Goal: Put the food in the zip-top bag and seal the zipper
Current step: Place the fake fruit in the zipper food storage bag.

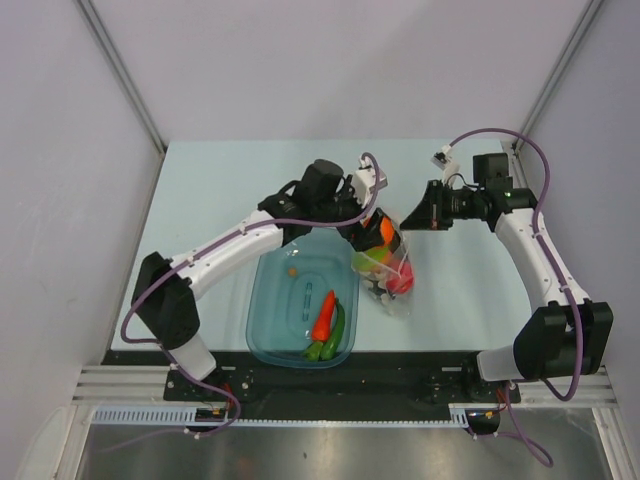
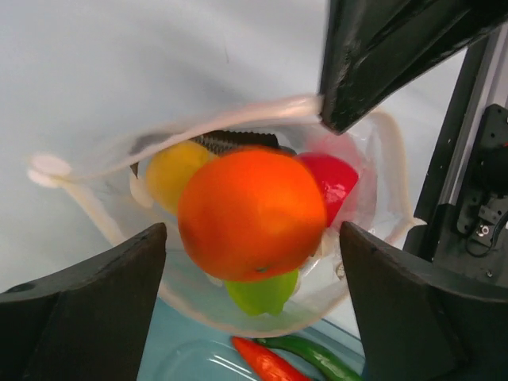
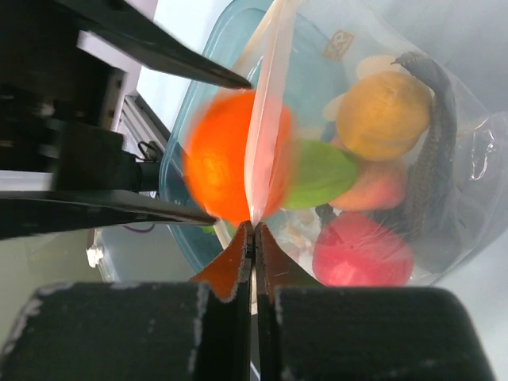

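The clear zip-top bag (image 1: pixel 392 272) lies right of the teal tub, its mouth held open. My right gripper (image 1: pixel 403 222) (image 3: pixel 255 226) is shut on the pale zipper strip (image 3: pixel 266 103) at the rim. My left gripper (image 1: pixel 368 232) (image 2: pixel 254 234) is open over the mouth. The orange (image 2: pixel 250 210) (image 3: pixel 218 155) sits between its fingers without touching them, blurred in the right wrist view. Inside the bag are a lemon (image 3: pixel 385 115), grey fish (image 3: pixel 432 151), red fruit (image 3: pixel 361 250), green starfruit (image 2: pixel 266 290) and peach (image 3: pixel 373 190). The grapes are hidden.
The teal tub (image 1: pixel 270 300) stands at the near middle, holding a red pepper (image 1: pixel 324 315) and a green pepper (image 1: pixel 336 335). Both peppers show at the bottom of the left wrist view. Grey walls enclose the table on the left, back and right.
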`<state>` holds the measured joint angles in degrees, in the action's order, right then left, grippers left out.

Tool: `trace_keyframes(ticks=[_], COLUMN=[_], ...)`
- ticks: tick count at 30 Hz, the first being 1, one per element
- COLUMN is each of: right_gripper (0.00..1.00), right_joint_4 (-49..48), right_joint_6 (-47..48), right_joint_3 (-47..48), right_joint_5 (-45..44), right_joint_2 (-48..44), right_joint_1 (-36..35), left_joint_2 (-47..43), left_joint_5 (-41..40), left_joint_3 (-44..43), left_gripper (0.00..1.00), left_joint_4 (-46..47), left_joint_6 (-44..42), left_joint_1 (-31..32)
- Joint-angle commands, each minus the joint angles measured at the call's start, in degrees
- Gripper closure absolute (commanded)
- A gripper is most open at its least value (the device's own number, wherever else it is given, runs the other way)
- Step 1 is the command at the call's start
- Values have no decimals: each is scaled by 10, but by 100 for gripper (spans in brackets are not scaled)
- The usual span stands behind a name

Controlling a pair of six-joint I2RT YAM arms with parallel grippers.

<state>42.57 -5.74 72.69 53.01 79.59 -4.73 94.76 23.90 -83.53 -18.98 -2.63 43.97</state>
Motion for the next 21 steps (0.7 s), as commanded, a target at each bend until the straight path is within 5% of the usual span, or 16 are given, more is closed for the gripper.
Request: trace_keyframes(ticks=[1, 7, 21], right_gripper=[100, 100, 100], right_joint_4=[-5, -1, -13], right_joint_6=[2, -1, -17], right_joint_3=[12, -15, -48], right_joint_5=[17, 14, 14], right_joint_2=[-29, -65, -105], right_joint_1=[6, 24, 43], left_joint_2=[-26, -89, -41], left_joint_5=[-24, -28, 61], left_joint_3=[-26, 21, 48], left_gripper=[2, 0, 16], left_joint_4=[-2, -5, -104], left_joint_6=[23, 69, 88], left_joint_1=[-11, -50, -50])
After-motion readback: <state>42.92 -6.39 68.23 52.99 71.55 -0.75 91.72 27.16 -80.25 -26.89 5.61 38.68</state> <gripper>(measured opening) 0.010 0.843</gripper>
